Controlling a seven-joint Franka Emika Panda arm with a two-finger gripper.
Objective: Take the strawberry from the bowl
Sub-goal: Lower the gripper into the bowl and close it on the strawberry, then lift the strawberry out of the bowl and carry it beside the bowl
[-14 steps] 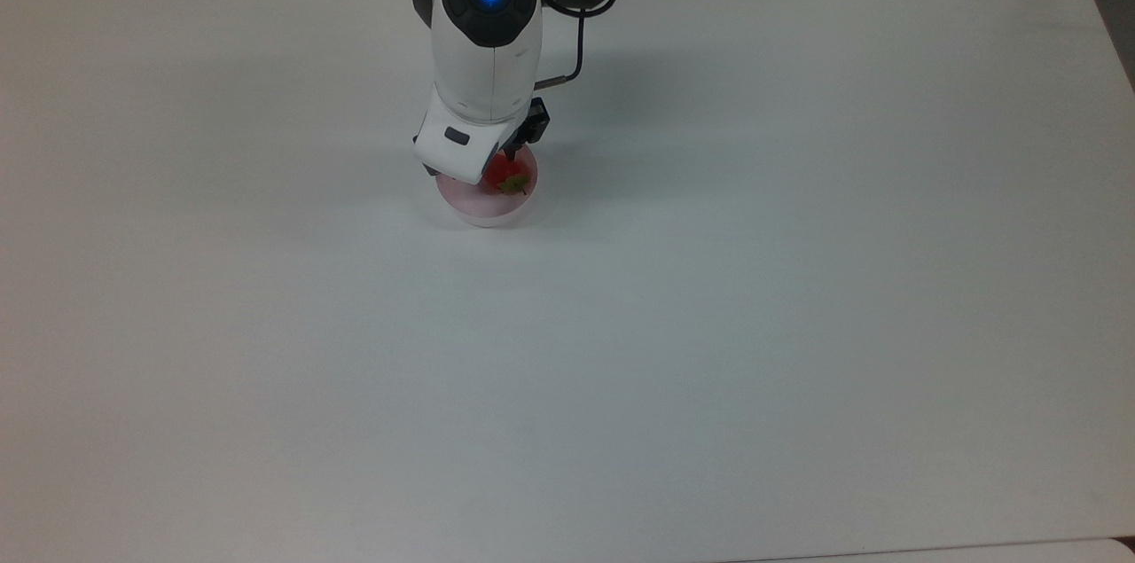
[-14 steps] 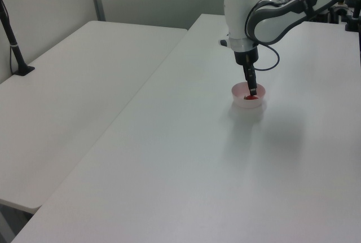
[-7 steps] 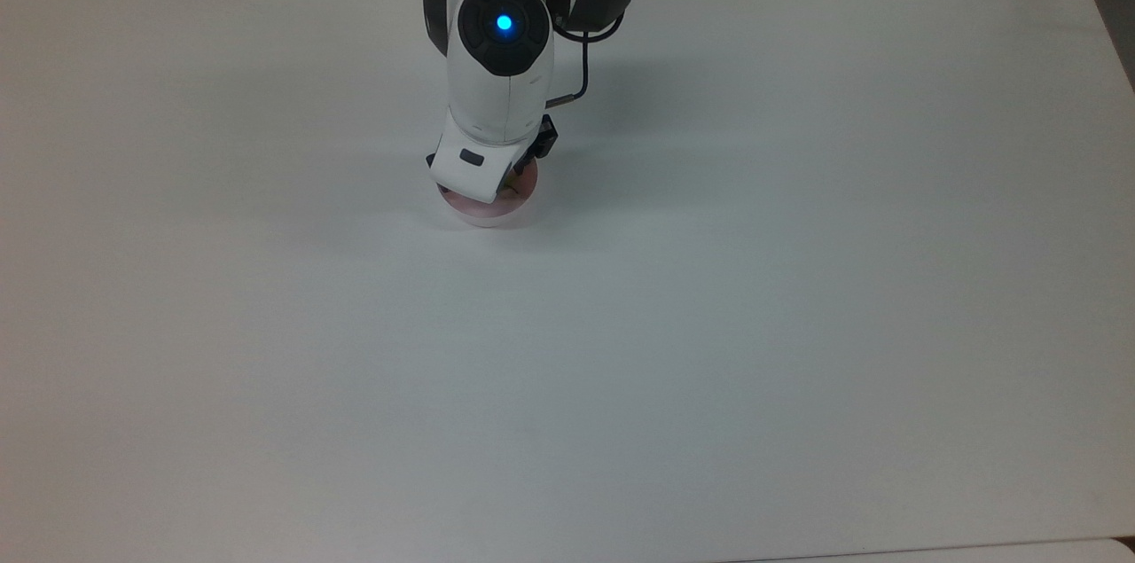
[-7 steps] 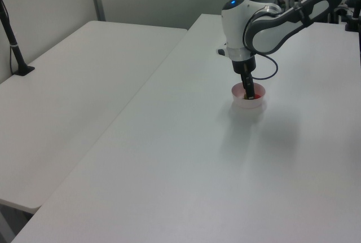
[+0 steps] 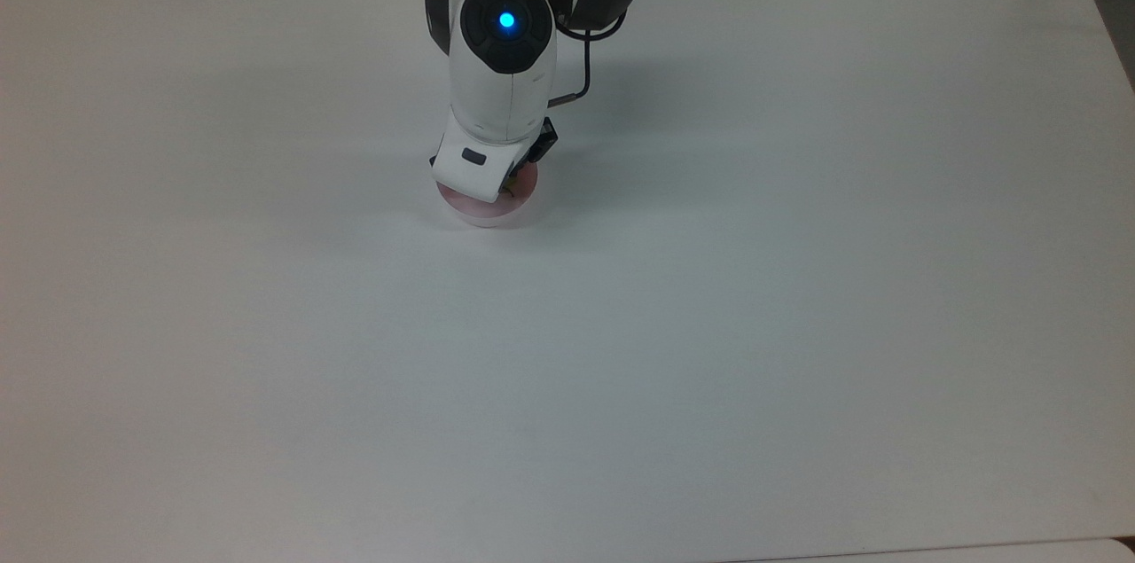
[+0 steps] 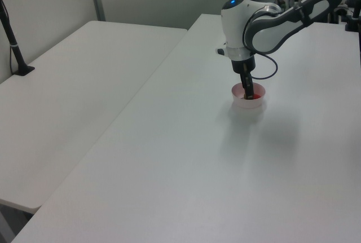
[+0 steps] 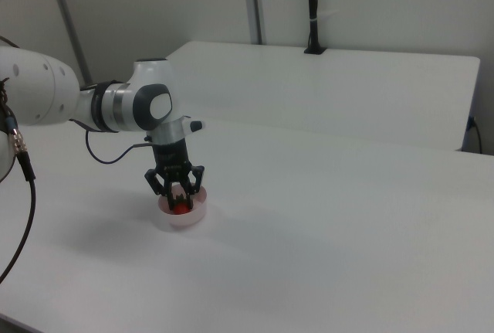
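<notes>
1. Approach done: claw down inside bowl, fingers either side of strawberry.
2. Clamped or not, can't tell; contact w/ fruit hard to judge.
3. Left: lift clear of bowl, off counter.

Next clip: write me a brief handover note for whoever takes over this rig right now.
Gripper: lowered into the small round pale pink plastic bowl, fingers either side of the glossy red strawberry; whether they have shut on it cannot be told.
Bowl: on the white table, directly beneath the arm's wrist in the top view.
Done: approach and descent.
Left: confirm the grasp, then lift the strawberry clear of the bowl.
</notes>
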